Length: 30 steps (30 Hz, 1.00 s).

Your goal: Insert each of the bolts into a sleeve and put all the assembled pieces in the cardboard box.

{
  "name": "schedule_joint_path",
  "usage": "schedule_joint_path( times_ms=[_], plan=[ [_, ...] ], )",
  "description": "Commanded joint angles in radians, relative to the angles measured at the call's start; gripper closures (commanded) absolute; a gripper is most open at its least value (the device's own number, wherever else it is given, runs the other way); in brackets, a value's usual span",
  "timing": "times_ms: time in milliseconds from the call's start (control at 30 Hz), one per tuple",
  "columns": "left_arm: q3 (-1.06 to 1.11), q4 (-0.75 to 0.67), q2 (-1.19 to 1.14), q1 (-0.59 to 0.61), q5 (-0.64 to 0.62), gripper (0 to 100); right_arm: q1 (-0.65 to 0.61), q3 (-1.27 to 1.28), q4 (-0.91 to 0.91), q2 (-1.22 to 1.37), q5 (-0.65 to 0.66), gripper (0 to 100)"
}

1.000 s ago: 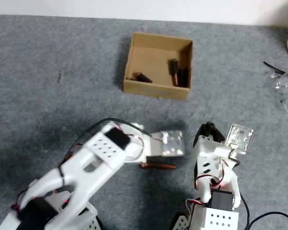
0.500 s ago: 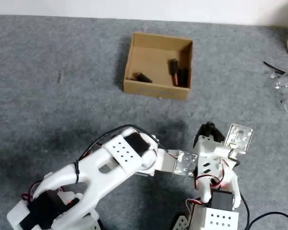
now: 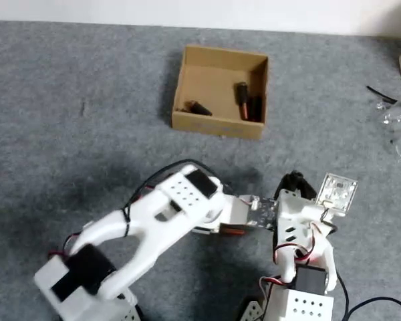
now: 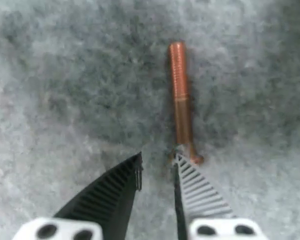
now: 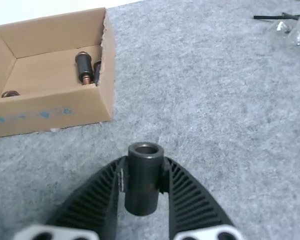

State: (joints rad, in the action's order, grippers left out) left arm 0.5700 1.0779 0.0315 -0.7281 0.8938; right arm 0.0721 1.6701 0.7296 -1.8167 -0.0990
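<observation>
Grey carpet (image 3: 67, 100) bears cardboard box (image 3: 217, 125) and 1 bolt (image 4: 179, 95).

From a fixed high camera we look down on the grey worktop (image 3: 73, 100), arms nearest us, the cardboard box (image 3: 217, 125) farther off. Our left wrist camera faces nearly straight down, close over the bolt (image 4: 180, 100), past the left gripper (image 4: 157, 162). Our right wrist camera looks low and forward past the right gripper (image 5: 142, 167), clamped on a sleeve (image 5: 142, 182), and shares the cardboard box with the high view.

A grey, carpet-like worktop (image 3: 67, 100) is bounded along its far edge by a plain white wall (image 3: 187, 10).
</observation>
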Motion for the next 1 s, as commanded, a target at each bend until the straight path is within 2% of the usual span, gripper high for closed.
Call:
schedule_joint_path(
  times_ms=[0, 633, 800, 967],
  plan=[
    [-0.085, 0.006, -0.077, -0.016, -0.003, 89, -0.004, 0.054, -0.039, -0.022, 0.014, 99.4],
    [-0.11, 0.043, -0.087, -0.021, 0.006, 89, -0.004, 0.053, -0.039, -0.022, 0.014, 99.4],
    [-0.119, 0.068, -0.085, -0.071, -0.002, 89, -0.004, 0.053, -0.039, -0.022, 0.014, 99.4],
    [-0.143, 0.084, -0.079, -0.087, -0.133, 89, -0.001, 0.048, -0.035, -0.022, 0.014, 99.4]
  ],
)
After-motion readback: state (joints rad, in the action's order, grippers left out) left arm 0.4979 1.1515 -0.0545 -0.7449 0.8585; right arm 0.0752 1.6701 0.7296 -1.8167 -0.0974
